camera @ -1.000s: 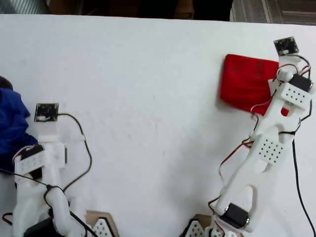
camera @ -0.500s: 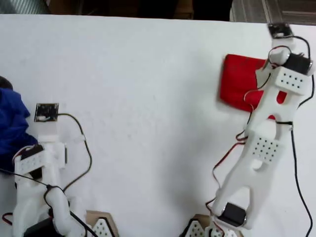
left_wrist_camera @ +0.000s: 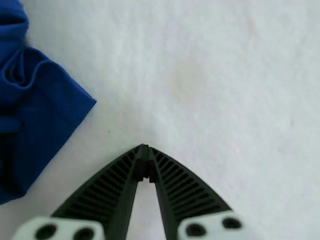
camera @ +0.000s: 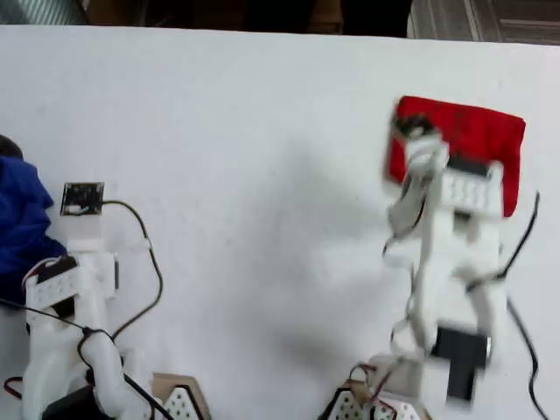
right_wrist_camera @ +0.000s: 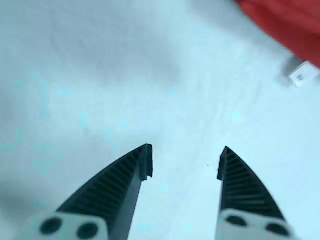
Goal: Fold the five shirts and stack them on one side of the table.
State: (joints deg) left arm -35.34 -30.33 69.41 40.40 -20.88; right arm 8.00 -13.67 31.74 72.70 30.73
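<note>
Red shirt [camera: 483, 128], blue shirt [left_wrist_camera: 35, 110]: matt cloth; table [camera: 245, 131] prob. fabric-covered, matt.

White table [camera: 262, 131], small brown boards [camera: 178, 386] at its near edge, dark room [camera: 289, 13] beyond

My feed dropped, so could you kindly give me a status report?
Left pincer shut, empty, beside crumpled blue shirt. Right pincer open, empty, near folded red shirt. Right arm overhangs red shirt's near edge.
</note>
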